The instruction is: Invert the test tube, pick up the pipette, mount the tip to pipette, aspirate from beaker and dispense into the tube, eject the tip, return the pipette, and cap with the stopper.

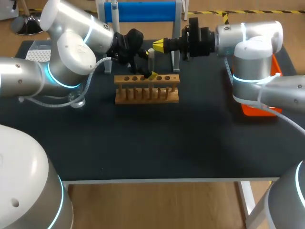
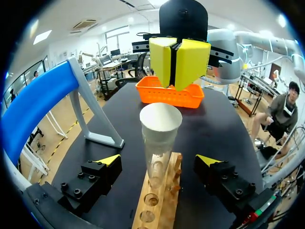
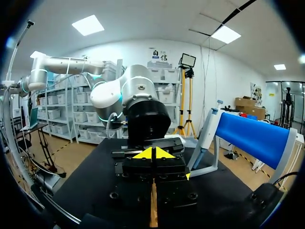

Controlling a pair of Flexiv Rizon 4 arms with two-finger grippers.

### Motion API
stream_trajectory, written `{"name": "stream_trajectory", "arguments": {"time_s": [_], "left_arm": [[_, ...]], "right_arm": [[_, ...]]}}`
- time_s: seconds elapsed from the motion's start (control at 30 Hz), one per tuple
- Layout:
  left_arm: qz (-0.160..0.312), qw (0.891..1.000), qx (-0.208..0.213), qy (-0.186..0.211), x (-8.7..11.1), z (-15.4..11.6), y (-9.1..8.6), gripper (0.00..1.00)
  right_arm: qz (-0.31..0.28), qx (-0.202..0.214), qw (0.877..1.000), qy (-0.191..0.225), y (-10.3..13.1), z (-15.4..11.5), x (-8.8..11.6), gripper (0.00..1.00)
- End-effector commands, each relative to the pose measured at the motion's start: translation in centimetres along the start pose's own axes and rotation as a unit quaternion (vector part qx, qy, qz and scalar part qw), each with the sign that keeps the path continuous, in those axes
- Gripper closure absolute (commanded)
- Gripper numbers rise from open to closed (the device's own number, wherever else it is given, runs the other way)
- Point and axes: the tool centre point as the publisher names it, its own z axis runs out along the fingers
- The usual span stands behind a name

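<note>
Test tube inside spread left pincer

The black bench carries a wooden rack with a row of holes, lying under the left end effector, between its fingers. Ahead of it, beyond the right end effector, sits an orange basket. Beside it, a blue bar rests on a white stand.
</note>
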Motion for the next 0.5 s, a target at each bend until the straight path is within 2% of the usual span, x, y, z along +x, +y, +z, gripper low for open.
{"name": "stream_trajectory", "arguments": {"time_s": [0.03,0.5], "left_arm": [[-0.001,1.0,-0.001,0.001,-0.04,0.0,-0.04,0.0],[-0.001,1.0,-0.001,0.001,-0.04,0.0,-0.04,0.0]], "right_arm": [[0.001,-0.005,1.0,0.01,-0.49,0.37,-0.42,1.0],[0.007,-0.007,1.0,0.02,-1.37,0.99,-0.55,1.0]]}}
